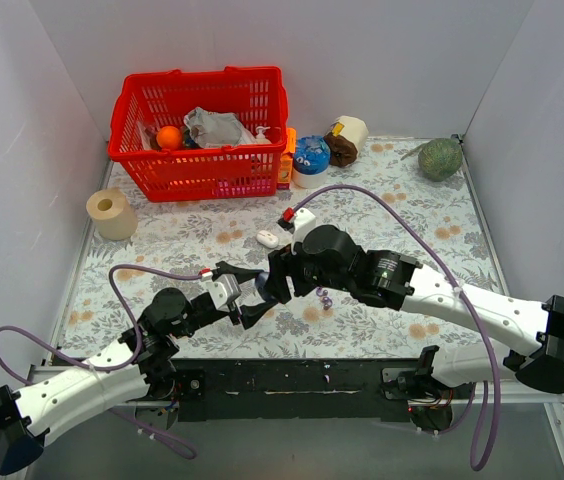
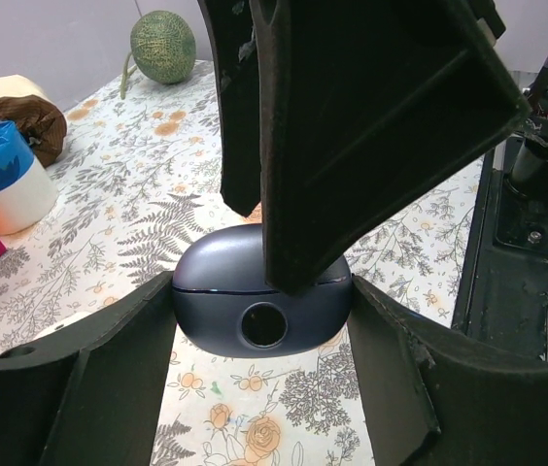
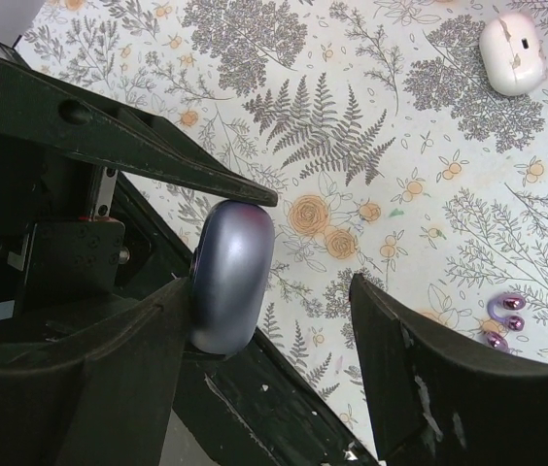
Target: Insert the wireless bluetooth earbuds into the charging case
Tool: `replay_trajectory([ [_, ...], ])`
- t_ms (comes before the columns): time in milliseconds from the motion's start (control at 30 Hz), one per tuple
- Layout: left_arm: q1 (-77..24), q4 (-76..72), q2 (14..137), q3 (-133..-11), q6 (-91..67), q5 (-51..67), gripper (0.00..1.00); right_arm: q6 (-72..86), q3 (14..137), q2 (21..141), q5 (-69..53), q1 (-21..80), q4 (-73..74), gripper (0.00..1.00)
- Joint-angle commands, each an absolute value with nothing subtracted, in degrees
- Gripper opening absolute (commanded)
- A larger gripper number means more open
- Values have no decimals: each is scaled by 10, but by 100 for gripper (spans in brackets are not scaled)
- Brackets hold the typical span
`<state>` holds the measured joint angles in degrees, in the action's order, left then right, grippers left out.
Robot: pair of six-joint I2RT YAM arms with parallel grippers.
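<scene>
The charging case (image 2: 255,296) is a bluish-grey pebble with its lid down, held off the floral table between the fingers of my left gripper (image 2: 262,335), which is shut on it. It also shows in the right wrist view (image 3: 233,272). My right gripper (image 3: 266,359) is open around the case, with one finger (image 3: 89,388) against the case's side and the other finger (image 3: 429,379) apart from it. Both grippers meet at the table's middle front, left gripper (image 1: 254,302) and right gripper (image 1: 279,280). The two shiny purple earbuds (image 3: 504,320) lie together on the table beside the right finger.
A white earbud case (image 3: 512,41) lies on the table beyond the grippers. At the back are a red basket (image 1: 202,130) of items, a paper roll (image 1: 112,213), a blue-lidded tub (image 1: 311,155) and a green melon (image 1: 440,158).
</scene>
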<state>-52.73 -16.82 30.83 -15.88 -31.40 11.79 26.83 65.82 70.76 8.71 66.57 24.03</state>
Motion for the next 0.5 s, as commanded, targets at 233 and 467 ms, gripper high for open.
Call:
replay_trajectory([
  [233,-532,-157,296,-183,-301,106,0,277,644,674,117,663,241,72],
  [467,-533,-156,292,-182,-303,101,0,285,625,661,118,648,239,71],
])
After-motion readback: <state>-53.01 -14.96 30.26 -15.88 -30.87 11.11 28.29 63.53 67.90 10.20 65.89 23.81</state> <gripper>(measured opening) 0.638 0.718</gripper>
